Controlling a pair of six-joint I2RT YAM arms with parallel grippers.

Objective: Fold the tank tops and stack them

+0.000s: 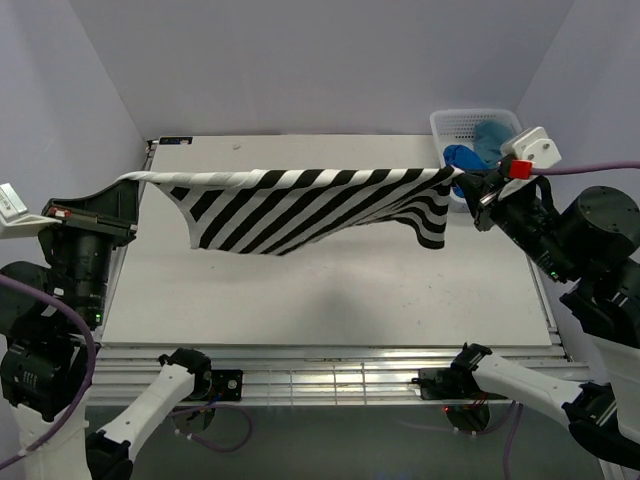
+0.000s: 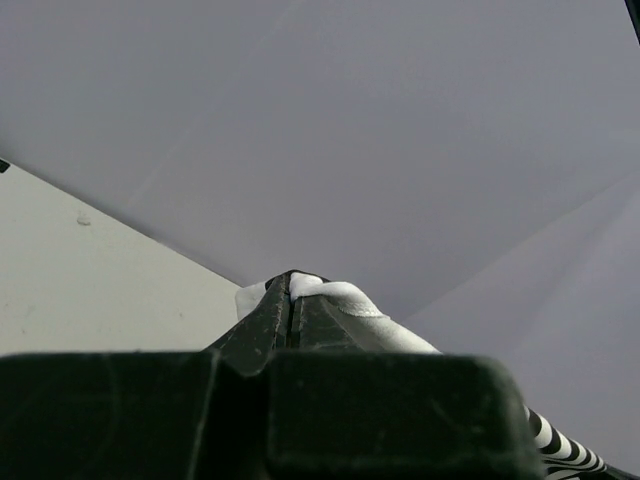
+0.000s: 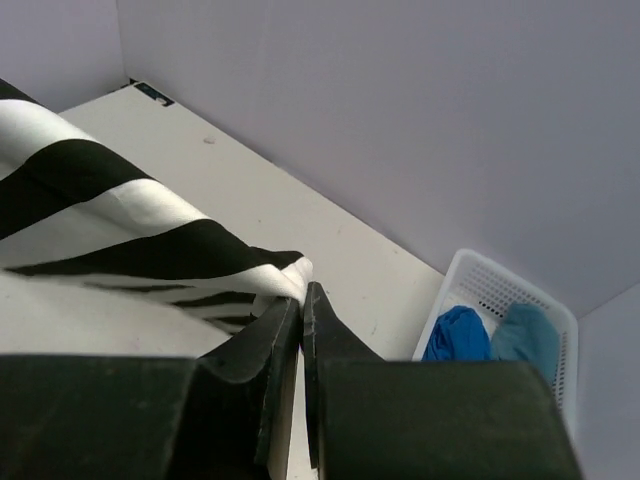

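The striped tank top [image 1: 310, 205] hangs stretched in the air across the middle of the overhead frame. Its soft knit sags in a shallow curve above the smooth, pale table [image 1: 330, 290]. At the left edge the left gripper [image 1: 128, 184] is pinched tight on a white strap. At the right the right gripper [image 1: 466, 181] is clamped on the opposite corner. Only the wrist views show the black jaws pressed together with cloth bunched at the tips. In the upper right, a white mesh basket [image 1: 438, 130] holds the royal blue top [image 1: 460, 158] and the teal top [image 1: 493, 140], crumpled side by side. The right wrist view shows its perforated plastic wall.
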